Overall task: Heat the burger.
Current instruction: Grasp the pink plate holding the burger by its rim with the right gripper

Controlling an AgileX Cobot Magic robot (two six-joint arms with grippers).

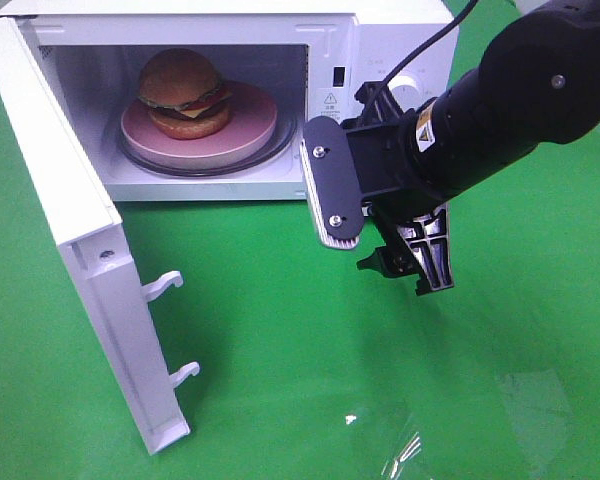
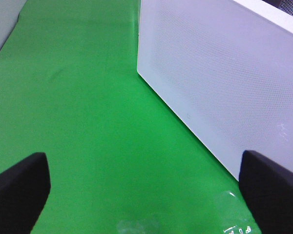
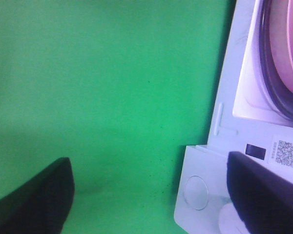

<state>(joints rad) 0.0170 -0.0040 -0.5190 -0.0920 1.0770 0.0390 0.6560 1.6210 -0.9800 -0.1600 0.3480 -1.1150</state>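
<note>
Inside the white microwave point(image 1: 332, 45), the burger point(image 1: 185, 92) sits on a round pink plate point(image 1: 248, 128). The bun is brown, round and shiny. Under it I can see green lettuce, a yellow cheese slice and a bit of red. The plate is smooth and flat, and it lies on a clear glass ring point(image 1: 205, 169).

The microwave door point(image 1: 90, 260) is swung wide open. It is flat, white plastic with two little hooks point(image 1: 165, 285) sticking out of its edge. From my left wrist, the door's face is full of tiny dots, like a net.

My right end effector point(image 3: 146, 204) hangs just in front of the microwave, near its knob side. Its two dark fingers point(image 3: 34, 200) stand far apart, with nothing between them. One finger has a flat grey pad with two screws point(image 1: 330, 180).

My left end effector point(image 2: 146, 195) is spread wide too, and it holds nothing. It is over the green bench point(image 1: 280, 330), close to the door. The bench looks soft and plain, like cloth.

A square code sticker point(image 3: 287, 152) is stuck on the microwave front. A triangle warning sign point(image 1: 329, 101) is there too, but its words are too small to read. A round white knob point(image 1: 405, 88) sits beside it. A small yellow sticker point(image 1: 423, 130) is on my black arm.
</note>
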